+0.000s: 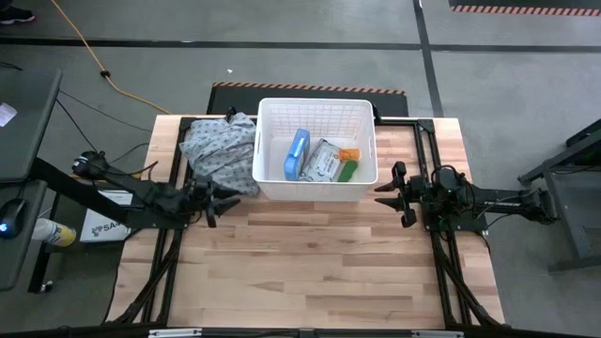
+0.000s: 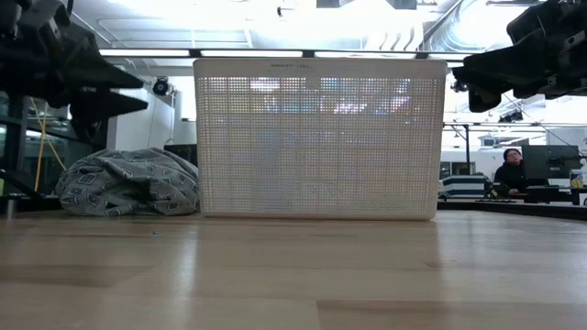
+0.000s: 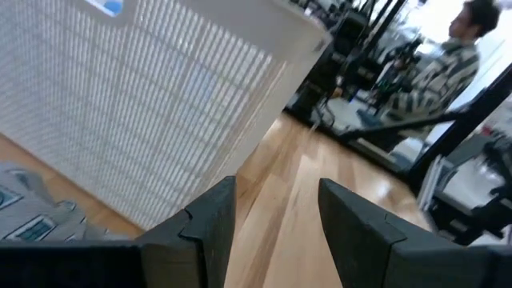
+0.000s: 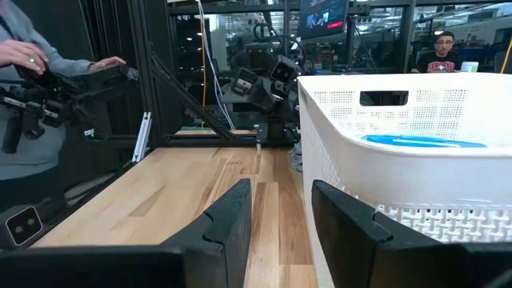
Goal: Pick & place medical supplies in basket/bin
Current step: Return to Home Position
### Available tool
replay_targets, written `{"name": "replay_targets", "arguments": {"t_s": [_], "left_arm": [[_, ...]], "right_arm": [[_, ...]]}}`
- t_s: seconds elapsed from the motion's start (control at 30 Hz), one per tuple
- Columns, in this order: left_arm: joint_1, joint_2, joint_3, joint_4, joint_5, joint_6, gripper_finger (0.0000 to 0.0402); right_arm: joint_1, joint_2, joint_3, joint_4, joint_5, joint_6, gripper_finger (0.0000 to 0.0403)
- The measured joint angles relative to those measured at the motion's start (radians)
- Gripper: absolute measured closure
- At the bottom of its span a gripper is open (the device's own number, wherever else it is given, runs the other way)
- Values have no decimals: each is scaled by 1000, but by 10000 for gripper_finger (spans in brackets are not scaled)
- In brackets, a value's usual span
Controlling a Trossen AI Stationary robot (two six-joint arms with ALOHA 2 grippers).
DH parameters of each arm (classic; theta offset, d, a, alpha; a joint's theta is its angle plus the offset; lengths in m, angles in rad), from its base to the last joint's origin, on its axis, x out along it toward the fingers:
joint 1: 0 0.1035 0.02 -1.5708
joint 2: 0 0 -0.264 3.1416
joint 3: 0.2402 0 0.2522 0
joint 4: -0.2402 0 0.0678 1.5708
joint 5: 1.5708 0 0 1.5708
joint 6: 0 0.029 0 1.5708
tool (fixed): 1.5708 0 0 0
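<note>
We see the white basket [image 1: 316,103] at the far middle of the wooden table [image 1: 310,263], holding the blue-white flat packet [image 1: 298,155] toward its left wall, the grey-white soft pack [image 1: 322,161] beside it, and the orange-capped vial [image 1: 349,154] and green bar [image 1: 348,171] toward its right. The grey patterned cloth [image 1: 218,145] lies outside against the left wall. We find the left gripper [image 1: 228,199] near the basket's near-left corner and the right gripper [image 1: 383,194] near its near-right corner, both raised off the table with fingers spread and empty
</note>
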Motion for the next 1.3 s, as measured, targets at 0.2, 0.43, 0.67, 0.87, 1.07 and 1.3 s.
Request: {"name": "replay_targets", "arguments": {"t_s": [0.2,0.43,0.67,0.87,1.07,1.3], "left_arm": [[14,-90,0,0,3,1,190],[109,-178,0,0,1,0,190],[137,-209,0,0,1,0,190],[137,-209,0,0,1,0,190],[137,-208,0,0,1,0,190],[137,-208,0,0,1,0,190]], "right_arm": [[0,0,0,0,0,0,279],[0,0,0,0,0,0,279],[0,0,0,0,0,0,279],[0,0,0,0,0,0,279],[0,0,0,0,0,0,279],[0,0,0,0,0,0,279]]}}
